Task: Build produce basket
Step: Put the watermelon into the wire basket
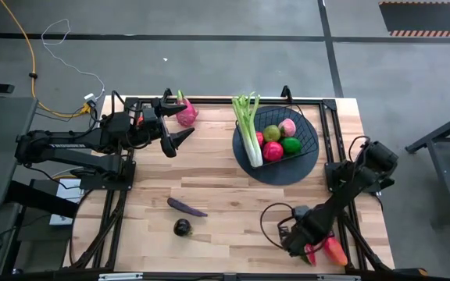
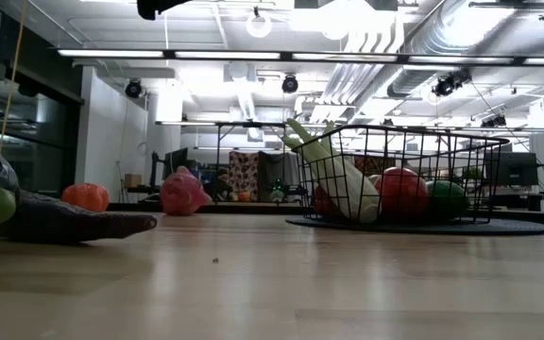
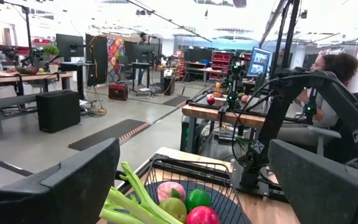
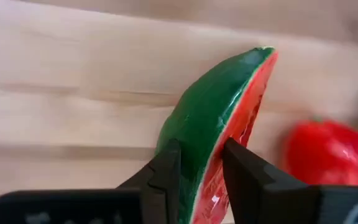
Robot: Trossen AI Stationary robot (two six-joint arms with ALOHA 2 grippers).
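Note:
The black wire basket (image 1: 307, 140) stands on a dark round mat and holds a celery stalk (image 1: 248, 125) and red, green and peach round fruits (image 1: 278, 140); it also shows in the low view (image 2: 395, 179). The pink dragon fruit (image 1: 187, 112) lies at the far edge, beside my open left gripper (image 1: 180, 123) (image 3: 194, 149). The purple eggplant (image 1: 186, 207) and a dark round fruit (image 1: 182, 227) lie near the near edge. At the near right corner my right gripper (image 1: 307, 246) (image 4: 201, 168) is shut on the watermelon slice (image 4: 216, 118), with the red-orange mango (image 4: 328, 152) beside it. My right gripper pinches the watermelon slice between its two fingers, one finger (image 4: 166, 171) on the green rind (image 4: 194, 134) and the other (image 4: 244, 171) on the red flesh side. The fingers come slanting down from above, across the slice's thickness. Whether the slice rests on the table I cannot tell.
The dark round mat (image 1: 276, 173) under the basket takes up the far right part of the wooden table (image 1: 233, 195). Black frame bars (image 1: 108, 226) run along the table's sides. People and benches show in the room beyond.

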